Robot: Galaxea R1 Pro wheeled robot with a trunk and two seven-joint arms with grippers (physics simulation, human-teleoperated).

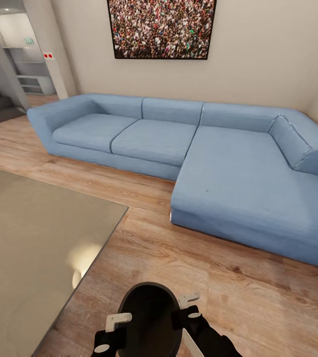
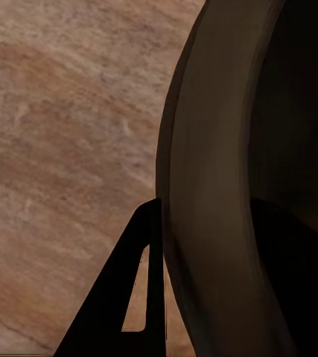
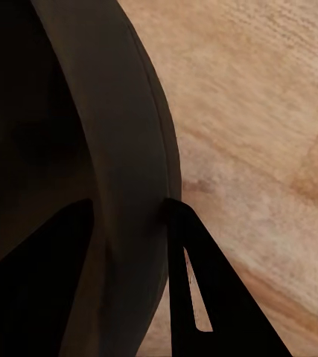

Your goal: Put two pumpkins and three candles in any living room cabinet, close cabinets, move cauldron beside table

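Head view: cauldron (image 1: 151,317) rim between both arms' jaws

wrists: black, rounded | fingers (image 1: 118,319): white in head view, seemingly black slotted wedges (image 2: 129,297) close up

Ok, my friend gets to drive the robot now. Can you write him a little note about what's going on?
Left gripper: shut on the cauldron's rim, one finger outside the wall.
Right gripper: shut on the opposite rim, one finger outside the wall.
The cauldron is held between both arms above the wooden floor, just off the corner of the table. A blue sofa sits ahead.
Done: cauldron picked up and brought close to the table.
Left: lower it onto the floor beside the table and release both grippers. Pumpkins, candles and cabinets can't be checked from here.
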